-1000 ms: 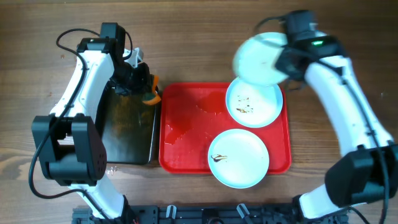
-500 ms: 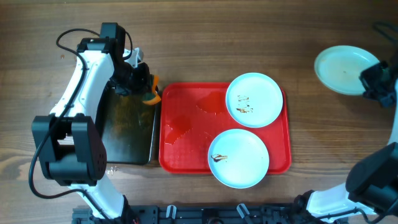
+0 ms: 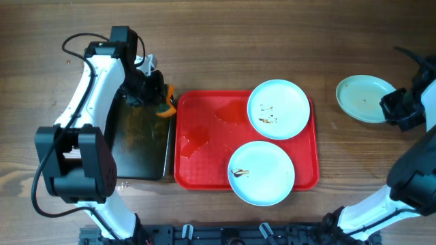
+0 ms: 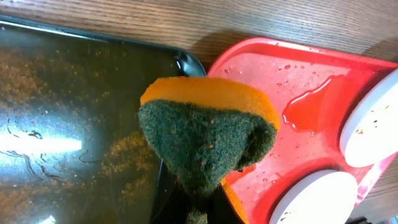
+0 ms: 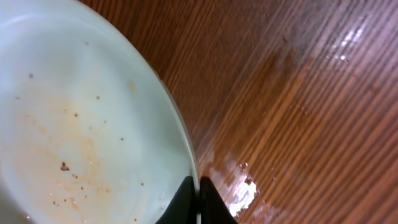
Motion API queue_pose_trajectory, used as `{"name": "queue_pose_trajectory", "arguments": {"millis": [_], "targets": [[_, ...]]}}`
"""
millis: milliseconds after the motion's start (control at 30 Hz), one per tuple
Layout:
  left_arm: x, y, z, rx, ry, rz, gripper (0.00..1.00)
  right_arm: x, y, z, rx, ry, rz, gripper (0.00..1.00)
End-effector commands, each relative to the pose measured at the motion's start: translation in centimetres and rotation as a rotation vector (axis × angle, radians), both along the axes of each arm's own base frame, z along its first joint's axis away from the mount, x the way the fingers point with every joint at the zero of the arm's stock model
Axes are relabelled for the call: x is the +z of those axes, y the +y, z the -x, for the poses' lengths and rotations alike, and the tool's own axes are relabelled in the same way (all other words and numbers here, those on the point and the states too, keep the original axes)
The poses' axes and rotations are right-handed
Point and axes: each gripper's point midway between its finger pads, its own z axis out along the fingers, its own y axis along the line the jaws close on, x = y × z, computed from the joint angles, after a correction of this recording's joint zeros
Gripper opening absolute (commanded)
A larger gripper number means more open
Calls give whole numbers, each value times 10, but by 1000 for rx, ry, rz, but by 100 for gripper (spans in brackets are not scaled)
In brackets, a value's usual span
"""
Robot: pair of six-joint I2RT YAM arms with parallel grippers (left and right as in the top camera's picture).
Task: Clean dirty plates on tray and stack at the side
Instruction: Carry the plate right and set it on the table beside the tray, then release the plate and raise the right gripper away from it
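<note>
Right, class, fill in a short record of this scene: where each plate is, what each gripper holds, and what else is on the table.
tray: large red rectangular plastic tray, with wet patches
plates on tray: two round pale mint-blue plates, far plate and near plate, both with brown specks
third plate: off the tray to its right, also specked
right gripper: shut on the third plate's rim
left gripper: holds an orange-and-green sponge above the pan's edge by the tray
pan: black metal rectangular pan, left of the tray

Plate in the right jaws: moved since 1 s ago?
Yes. The plate went right: from overlapping the tray's top-right corner in the overhead view to well off to the tray's right.
</note>
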Motion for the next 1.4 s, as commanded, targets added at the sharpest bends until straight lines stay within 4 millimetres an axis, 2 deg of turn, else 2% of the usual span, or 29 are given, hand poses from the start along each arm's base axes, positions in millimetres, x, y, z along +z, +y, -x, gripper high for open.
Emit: {"name": "queue_pose_trajectory", "arguments": {"millis": [0,200,233,267,300,400,467,600,667,767,800,867,933,967,1067,1167,1267,1367], "targets": [[-1,-1,3,-12,10,22,4,-24,-11,11,-30,51,-27,5],[-1,-1,3,-12,10,22,4,-43,-24,28,-86,96,-61,4],[-1,-1,3,-12,10,22,4,-43,-25,28,-88,96,-60,26],[-1,-1,3,-12,10,22,4,-43,-25,28,-86,97,-60,61],[-1,-1,3,-12,10,22,4,-43,-24,29,-85,97,-62,70],[-1,-1,3,-12,9,22,4,-41,-20,28,-84,92,-81,69],[-1,-1,3,-12,9,22,4,-34,-19,25,-81,66,-88,74],[-1,-1,2,-12,6,21,4,0,-19,12,-68,-15,-62,81],[-3,4,-1,-11,-7,-9,4,39,-17,2,-39,-89,-29,85],[-4,15,-3,-8,-21,-77,4,87,-5,-8,23,-177,12,84],[-3,19,-3,-7,-25,-100,4,97,-1,-10,44,-197,21,83],[-1,32,-3,30,-29,-175,4,124,17,-14,98,-262,41,82],[5,51,-2,88,-38,-282,4,142,38,-21,182,-321,31,83],[10,59,-1,95,-50,-329,4,150,49,-23,218,-343,24,88],[24,72,9,96,-58,-404,4,162,85,-26,313,-366,4,90],[31,78,23,91,-26,-438,4,165,125,-31,435,-360,-19,87],[25,74,36,64,22,-442,4,166,170,-38,570,-373,-72,83],[-4,64,55,18,76,-448,4,166,197,-39,644,-371,-86,84]]}}
